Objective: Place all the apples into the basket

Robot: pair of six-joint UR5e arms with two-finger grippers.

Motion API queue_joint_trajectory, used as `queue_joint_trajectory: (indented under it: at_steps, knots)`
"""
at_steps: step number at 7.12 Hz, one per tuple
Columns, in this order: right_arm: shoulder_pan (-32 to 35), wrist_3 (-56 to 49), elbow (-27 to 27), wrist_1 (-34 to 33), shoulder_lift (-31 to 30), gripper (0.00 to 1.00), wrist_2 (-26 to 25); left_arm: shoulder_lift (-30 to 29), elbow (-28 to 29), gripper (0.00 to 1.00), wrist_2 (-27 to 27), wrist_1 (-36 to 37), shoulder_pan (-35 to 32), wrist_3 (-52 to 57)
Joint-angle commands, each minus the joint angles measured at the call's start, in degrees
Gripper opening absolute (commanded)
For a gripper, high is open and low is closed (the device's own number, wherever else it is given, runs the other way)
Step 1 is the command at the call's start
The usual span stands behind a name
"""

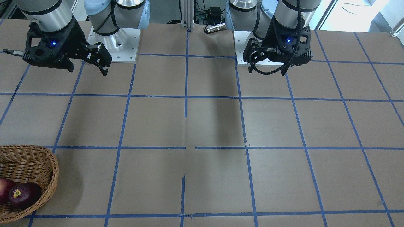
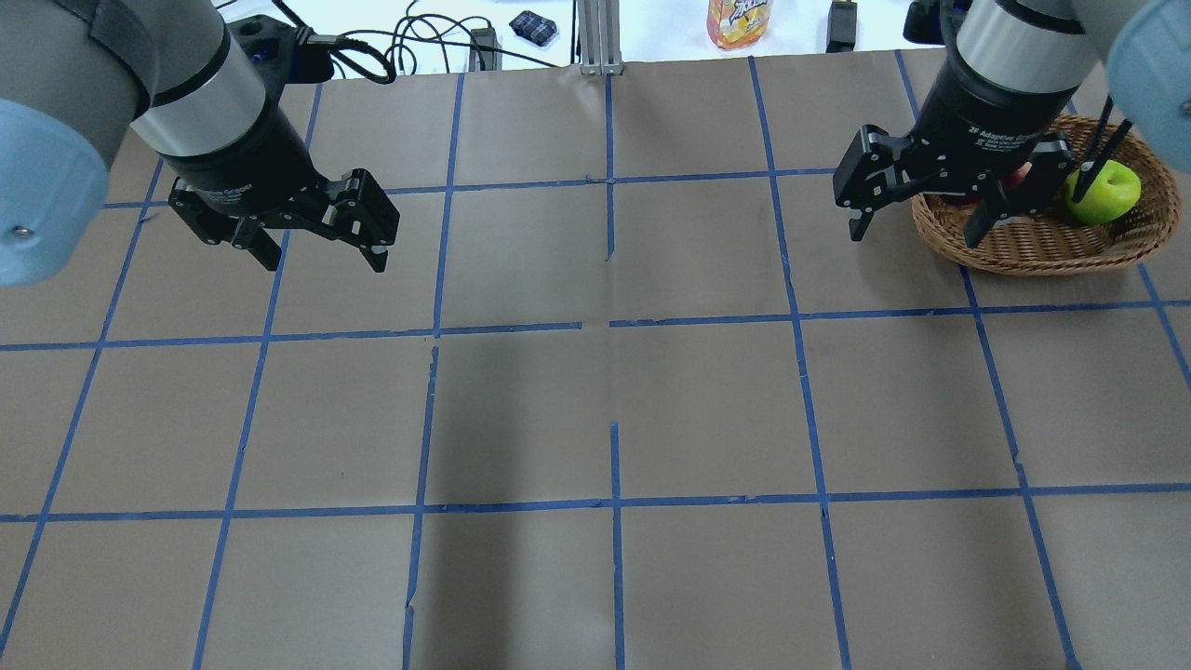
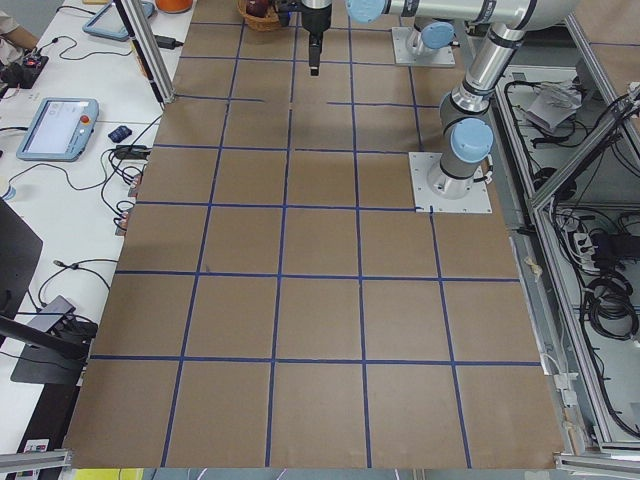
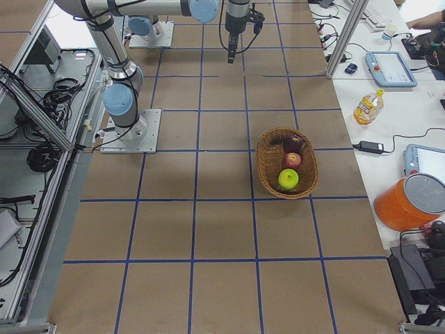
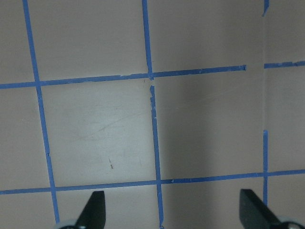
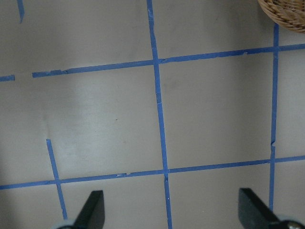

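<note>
All three apples lie inside the basket (image 4: 263,164): the green apple (image 4: 288,179) at one end, the red apple (image 4: 293,160) touching it in the middle, and the maroon apple (image 4: 292,144) beyond that. The basket stands on the robot's right, in the desk's (image 2: 595,409) far row of taped squares near the operators' edge, and the front-facing view crops it at the frame's corner. The right hand (image 2: 914,236) hangs above the desk well back from the basket, fingers spread wide and holding nothing. The left hand (image 2: 324,262) hovers well apart on the other side, also spread and holding nothing. Between them runs brown desk surface gridded with blue tape (image 2: 611,214).
</note>
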Motion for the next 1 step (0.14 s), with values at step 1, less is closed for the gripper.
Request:
queue_joint_trajectory:
  at_steps: [1]
  knots:
    - [-0.18, 0.07, 0.22, 0.01, -0.03, 1.0, 0.0, 0.0, 0.0, 1.0, -0.04, 0.0, 0.0, 0.0]
